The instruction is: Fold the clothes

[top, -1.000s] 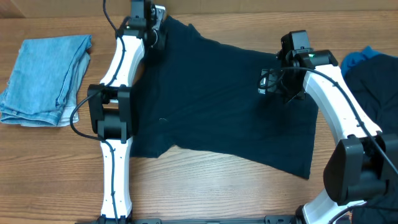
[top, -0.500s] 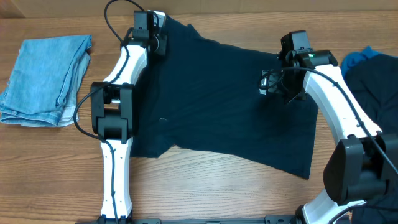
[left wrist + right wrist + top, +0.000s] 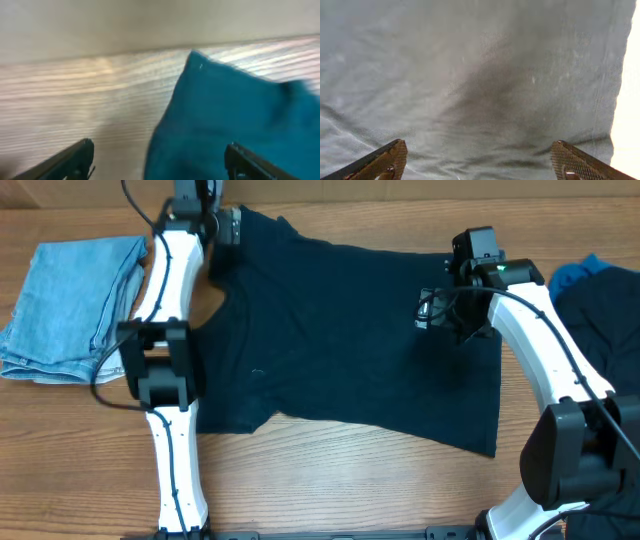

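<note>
A dark navy T-shirt [image 3: 330, 340] lies spread flat across the table. My left gripper [image 3: 228, 227] is at the shirt's far left corner, by a sleeve. In the left wrist view the left gripper [image 3: 160, 161] stands open, with the shirt's edge [image 3: 235, 115] and bare wood between its fingers and nothing gripped. My right gripper [image 3: 432, 312] hovers over the right part of the shirt. In the right wrist view the right gripper [image 3: 480, 165] is wide open above smooth, slightly wrinkled cloth [image 3: 470, 75], holding nothing.
Folded light blue jeans [image 3: 70, 310] lie at the left edge of the table. A heap of dark and blue clothes [image 3: 600, 290] sits at the right edge, close behind the right arm. The wooden table [image 3: 350, 480] shows in front of the shirt.
The left gripper pulled the shirt's far left corner to the left, then opened and let it go. The shirt's left side has shifted left. The right arm has stayed put.
</note>
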Motion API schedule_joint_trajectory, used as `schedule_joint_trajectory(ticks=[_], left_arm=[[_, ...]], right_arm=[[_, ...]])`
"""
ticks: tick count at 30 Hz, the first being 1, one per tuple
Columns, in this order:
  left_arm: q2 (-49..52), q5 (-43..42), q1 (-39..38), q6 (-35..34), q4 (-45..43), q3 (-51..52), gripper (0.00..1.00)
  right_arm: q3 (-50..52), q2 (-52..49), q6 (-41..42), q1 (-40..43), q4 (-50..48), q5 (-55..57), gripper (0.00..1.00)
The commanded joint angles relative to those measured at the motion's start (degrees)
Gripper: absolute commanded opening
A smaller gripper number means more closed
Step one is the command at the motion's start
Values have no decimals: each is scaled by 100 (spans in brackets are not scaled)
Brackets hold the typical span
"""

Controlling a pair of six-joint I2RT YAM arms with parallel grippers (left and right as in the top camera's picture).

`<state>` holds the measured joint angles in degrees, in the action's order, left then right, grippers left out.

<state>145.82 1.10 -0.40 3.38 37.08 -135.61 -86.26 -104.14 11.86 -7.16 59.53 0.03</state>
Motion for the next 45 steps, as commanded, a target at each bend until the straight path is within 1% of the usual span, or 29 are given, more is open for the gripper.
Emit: schedule_joint_trajectory(ticks=[1,2,3,4,6,9,10,11,13,15,16,17,19,22,23,26,28,31,33,35,36,38,41,45], left_arm=[[-1384,31,-48,-826,1360,-824,98],[-1700,37,-48,-1117,1961,-824,100],[-1982,31,-48,-1598,2559,-824,100],[-2262,11,-55,-1921,3169,-824,100],[-2583,-374,-133,-2013,4013,-824,100],[-2684,-407,-315,-2081,5742,-782,100],[-2686,-444,-339,-2127,5974,-721,100],[-2787,-675,-450,-2229,5974,-575,100],[-2789,-243,-662,-2225,5974,-538,100],[-3021,-186,-1073,-2225,5974,-234,100],[-3108,-149,-1161,-2229,5974,-125,100],[-3362,-15,-1353,-2291,5974,127,100],[-3906,205,-1482,-2371,5974,553,100],[-4999,216,-1423,-2813,5971,1423,100],[-5469,317,-1425,-2977,5910,2070,100],[-5965,358,-1425,-3067,5329,3327,100],[-6135,262,-1377,-3086,4238,4708,100],[-6041,-245,-1198,-3082,3091,5960,100],[-5947,-260,-1088,-3036,2496,6535,100],[-5908,-260,-1060,-3040,2251,6728,100],[-5906,-256,-1058,-3040,2181,6732,100],[-5906,-258,-1043,-3040,2076,6732,100],[-5904,-260,-1045,-3040,1963,6732,100],[-5904,-267,-1045,-3042,1987,6732,100]], right_arm=[[-555,229,22,94,-15,35,100],[-616,260,120,203,-2,31,100],[-640,269,238,398,11,-111,100],[-640,260,234,673,11,-448,100],[-640,245,232,1196,0,-811,100],[-640,245,236,1812,-13,-1005,100],[-640,245,240,1869,105,-1176,99],[-640,245,365,1875,297,-1213,98],[-640,251,597,1869,472,-1211,98],[-675,326,590,1915,1014,-1139,95],[-721,393,590,1950,1305,-903,95],[-769,544,608,1980,1687,-549,93],[-769,907,776,1989,2168,-439,94],[-767,1602,879,1967,3027,-433,98],[-715,1947,876,1978,3362,-398,98],[-369,2516,935,1978,3615,-422,98],[411,3139,1346,1978,3351,-466,99],[1591,3613,1829,1978,2900,-833,92],[2542,3628,2092,1978,2439,-942,90],[3281,3497,2361,1978,1939,-907,89],[3521,3381,2514,1982,1722,-896,87],[3681,3156,2575,1982,1493,-798,82],[3901,2741,2743,2009,1115,-520,83],[3945,2291,2865,2409,715,-503,81]])
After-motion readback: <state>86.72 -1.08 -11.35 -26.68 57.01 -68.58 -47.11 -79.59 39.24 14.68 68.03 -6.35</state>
